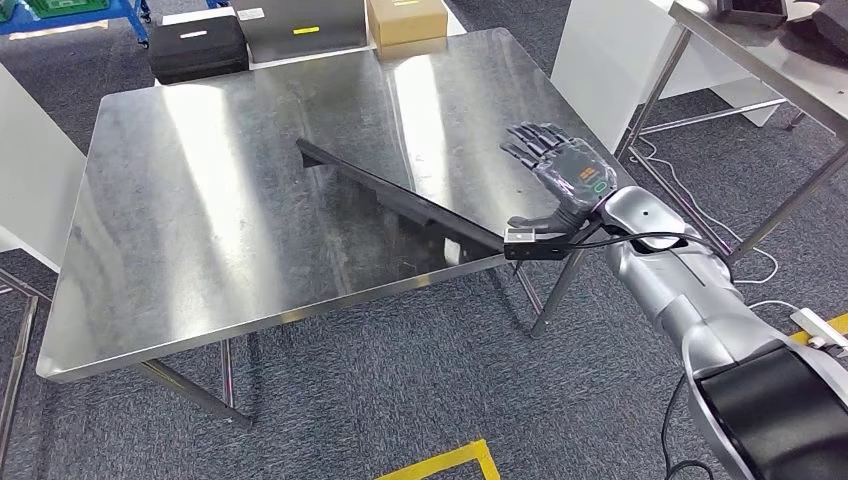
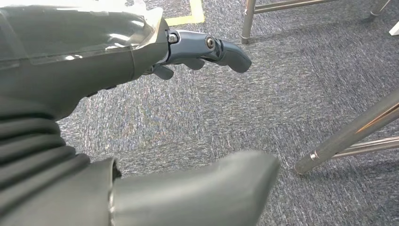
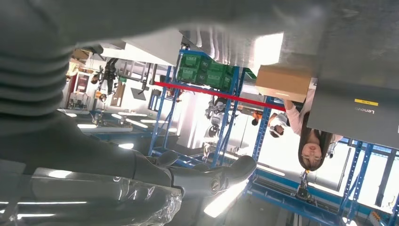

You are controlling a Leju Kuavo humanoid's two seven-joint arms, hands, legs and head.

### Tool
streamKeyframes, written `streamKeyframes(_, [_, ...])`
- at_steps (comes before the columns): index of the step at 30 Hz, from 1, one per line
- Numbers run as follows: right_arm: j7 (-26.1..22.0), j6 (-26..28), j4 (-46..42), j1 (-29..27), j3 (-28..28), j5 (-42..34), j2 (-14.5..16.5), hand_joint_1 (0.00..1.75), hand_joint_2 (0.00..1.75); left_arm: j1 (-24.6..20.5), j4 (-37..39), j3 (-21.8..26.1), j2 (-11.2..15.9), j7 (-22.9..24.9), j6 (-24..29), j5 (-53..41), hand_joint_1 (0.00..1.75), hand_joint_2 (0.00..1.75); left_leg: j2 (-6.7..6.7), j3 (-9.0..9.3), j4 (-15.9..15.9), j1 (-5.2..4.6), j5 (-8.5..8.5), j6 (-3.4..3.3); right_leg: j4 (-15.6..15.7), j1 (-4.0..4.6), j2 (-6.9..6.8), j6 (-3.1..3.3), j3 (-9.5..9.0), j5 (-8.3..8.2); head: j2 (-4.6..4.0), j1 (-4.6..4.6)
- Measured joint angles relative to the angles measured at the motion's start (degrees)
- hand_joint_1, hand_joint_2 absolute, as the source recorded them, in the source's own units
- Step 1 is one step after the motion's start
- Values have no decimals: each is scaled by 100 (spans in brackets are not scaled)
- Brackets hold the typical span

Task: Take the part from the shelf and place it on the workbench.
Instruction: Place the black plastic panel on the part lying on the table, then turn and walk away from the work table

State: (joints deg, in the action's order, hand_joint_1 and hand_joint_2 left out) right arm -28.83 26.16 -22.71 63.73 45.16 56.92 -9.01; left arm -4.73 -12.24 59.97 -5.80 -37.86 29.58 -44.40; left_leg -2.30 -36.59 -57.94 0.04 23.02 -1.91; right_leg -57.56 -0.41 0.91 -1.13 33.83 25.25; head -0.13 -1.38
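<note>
A long, flat black part (image 1: 390, 195) lies diagonally on the steel workbench (image 1: 200, 230), one end near the middle and the other at the front right edge. My right hand (image 1: 560, 165) hovers just past that right end with fingers spread, holding nothing. The right wrist view shows the same hand (image 3: 155, 179) with fingers stretched out and nothing in them. My left hand (image 2: 94, 61) hangs over grey carpet, thumb and fingers apart, holding nothing.
Behind the workbench stand a black case (image 1: 198, 45), a grey case (image 1: 300, 28) and a cardboard box (image 1: 405, 20). A second steel table (image 1: 760, 60) is at the right. A person (image 3: 310, 141) stands by blue shelves beyond. Steel table legs (image 2: 353, 136) cross the carpet.
</note>
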Motion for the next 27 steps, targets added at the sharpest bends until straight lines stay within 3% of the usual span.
streamKeyframes(19, [-4,-9,0,-45,-74,13,-28,0,0,0,0,-58,-2,0,-1,60,0,0,0,0,0,-1,0,0,0,0,0,0,0,0,0,1])
streamKeyframes(24, [618,-35,3,-33,-114,229,-83,0,0,1,0,-103,-5,0,4,146,0,0,-2,0,-1,0,0,0,0,0,-1,0,0,0,0,-1])
streamKeyframes(27, [748,-51,9,-12,-144,266,-131,0,0,1,0,-104,-8,0,9,156,0,0,-1,0,-1,-1,0,0,0,0,0,0,0,0,0,0])
